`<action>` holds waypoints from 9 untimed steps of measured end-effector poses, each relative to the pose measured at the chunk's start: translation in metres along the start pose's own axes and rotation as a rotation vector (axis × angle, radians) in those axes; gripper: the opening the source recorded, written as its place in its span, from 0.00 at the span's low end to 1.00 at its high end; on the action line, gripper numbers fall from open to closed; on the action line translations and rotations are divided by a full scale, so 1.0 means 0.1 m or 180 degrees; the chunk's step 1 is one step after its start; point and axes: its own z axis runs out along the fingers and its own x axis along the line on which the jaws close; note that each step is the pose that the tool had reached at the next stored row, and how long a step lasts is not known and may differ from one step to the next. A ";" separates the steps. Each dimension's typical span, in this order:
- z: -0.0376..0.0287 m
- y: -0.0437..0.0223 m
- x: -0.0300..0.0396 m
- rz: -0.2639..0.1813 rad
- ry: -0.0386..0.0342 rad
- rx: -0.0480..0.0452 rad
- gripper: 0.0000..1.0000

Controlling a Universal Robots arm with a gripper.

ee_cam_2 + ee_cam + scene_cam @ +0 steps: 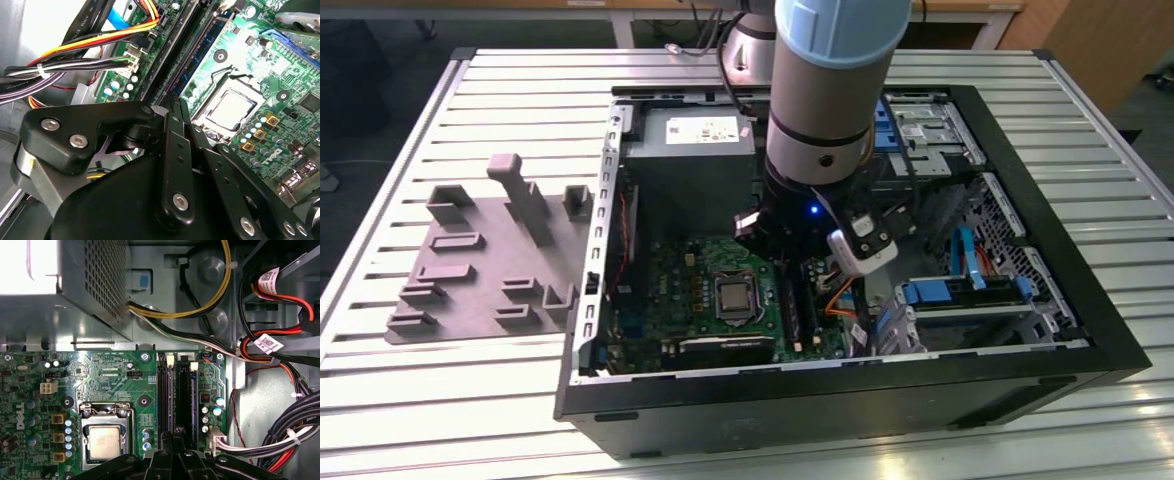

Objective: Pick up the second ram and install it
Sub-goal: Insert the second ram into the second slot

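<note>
Open computer case on slatted table, holding grey power supply box at the far end, green motherboard with bare processor, and cable bundles. Arm reaches into the case, gripper low over the black memory slots beside the processor. Fingers look pinched together on a thin edge, probably the second ram, though it's mostly hidden.

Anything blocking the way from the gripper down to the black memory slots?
Nothing visible does. In the first wrist view the gripper sits right over the black slots, with bare slot length beyond it. The cable bundle plugs in beside the slots, not across them.
</note>
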 end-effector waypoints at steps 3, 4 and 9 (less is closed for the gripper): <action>0.011 0.000 0.000 0.0000 0.0000 -0.0001 0.11; 0.015 0.000 0.000 0.0000 0.0000 -0.0001 0.11; 0.023 0.000 0.001 0.0000 0.0000 0.0000 0.11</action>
